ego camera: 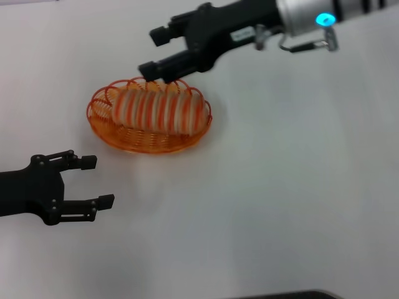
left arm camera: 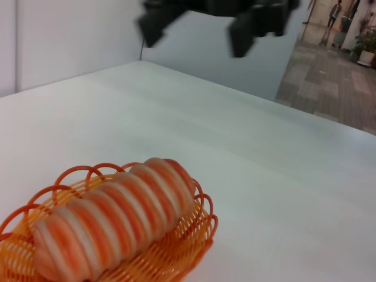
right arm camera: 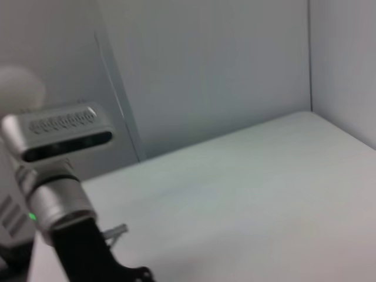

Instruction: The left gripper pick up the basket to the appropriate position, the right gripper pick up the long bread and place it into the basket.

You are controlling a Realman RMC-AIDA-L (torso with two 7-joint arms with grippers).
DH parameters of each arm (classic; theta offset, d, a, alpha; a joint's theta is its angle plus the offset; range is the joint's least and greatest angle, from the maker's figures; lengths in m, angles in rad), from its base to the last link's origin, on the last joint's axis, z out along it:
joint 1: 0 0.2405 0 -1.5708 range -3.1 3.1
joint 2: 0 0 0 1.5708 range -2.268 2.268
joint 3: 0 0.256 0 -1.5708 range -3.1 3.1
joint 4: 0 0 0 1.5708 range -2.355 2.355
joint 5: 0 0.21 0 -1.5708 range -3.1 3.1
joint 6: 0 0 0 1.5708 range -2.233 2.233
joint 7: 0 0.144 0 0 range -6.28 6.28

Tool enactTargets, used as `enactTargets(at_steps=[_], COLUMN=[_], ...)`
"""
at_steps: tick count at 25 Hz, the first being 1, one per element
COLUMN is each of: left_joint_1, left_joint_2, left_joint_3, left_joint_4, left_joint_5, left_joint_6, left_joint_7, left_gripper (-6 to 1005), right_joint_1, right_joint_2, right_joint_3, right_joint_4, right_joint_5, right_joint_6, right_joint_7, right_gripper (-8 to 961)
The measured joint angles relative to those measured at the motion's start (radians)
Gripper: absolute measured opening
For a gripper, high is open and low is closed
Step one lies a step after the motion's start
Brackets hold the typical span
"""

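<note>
The orange wire basket (ego camera: 115, 138) sits on the white table left of centre. The long bread (ego camera: 159, 111), beige with orange stripes, lies inside it lengthwise. Both also show in the left wrist view, the basket (left arm camera: 188, 247) and the bread (left arm camera: 114, 217). My right gripper (ego camera: 153, 53) is open and empty, raised just behind the basket's far rim; it shows far off in the left wrist view (left arm camera: 200, 26). My left gripper (ego camera: 98, 180) is open and empty, in front of the basket and to its left, apart from it.
The white table (ego camera: 280, 187) spreads to the right and front of the basket. A dark edge (ego camera: 287, 294) shows at the table's front. The right wrist view shows the left arm's silver and black links (right arm camera: 59, 200) and grey walls.
</note>
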Motion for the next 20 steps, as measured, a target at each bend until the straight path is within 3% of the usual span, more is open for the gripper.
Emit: enactTargets(at_steps=[11, 20], left_joint_1=[0.0, -0.021], left_joint_2=[0.014, 0.029], left_joint_3=[-0.057, -0.091], left_joint_4=[-0.023, -0.071], left_joint_5=[-0.001, 0.005], left_joint_6=[0.044, 0.05], left_joint_7=[-0.011, -0.033], left_gripper=[875, 875], right_joint_1=[-0.387, -0.469], right_joint_2=[0.003, -0.001], right_joint_3=[0.086, 0.12], right_joint_4=[0.072, 0.204], right_joint_5=[0.129, 0.119], right_joint_6=[-0.175, -0.202], right_joint_7=[-0.322, -0.548], right_gripper=[848, 848])
